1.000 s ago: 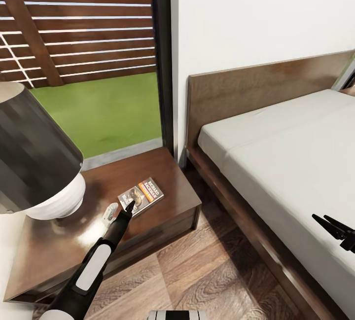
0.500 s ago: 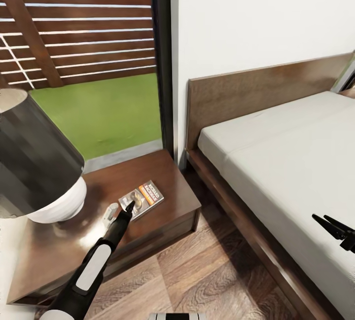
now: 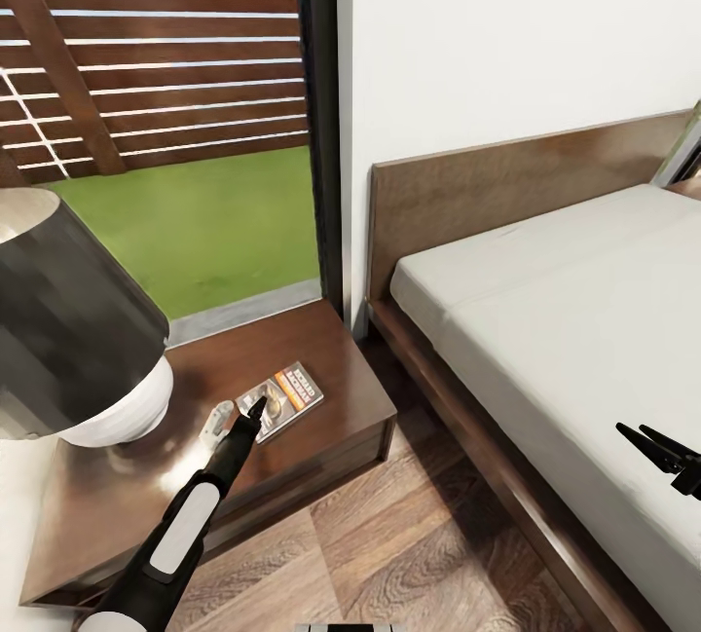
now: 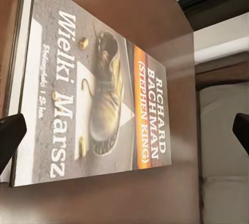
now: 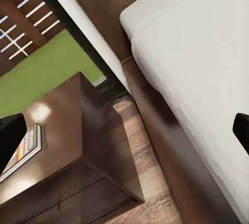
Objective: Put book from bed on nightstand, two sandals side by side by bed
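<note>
Your lamp (image 3: 73, 320) stands at the nightstand's (image 3: 321, 350) far left end. The book (image 3: 282, 400) lies flat on the nightstand top near its front edge, and your left gripper (image 3: 239, 415) hovers just over it with jaws spread wide, holding nothing. Right of the nightstand sits the bed (image 3: 574, 311); your right gripper (image 3: 654, 452) hangs over its mattress, jaws wide apart.
</note>
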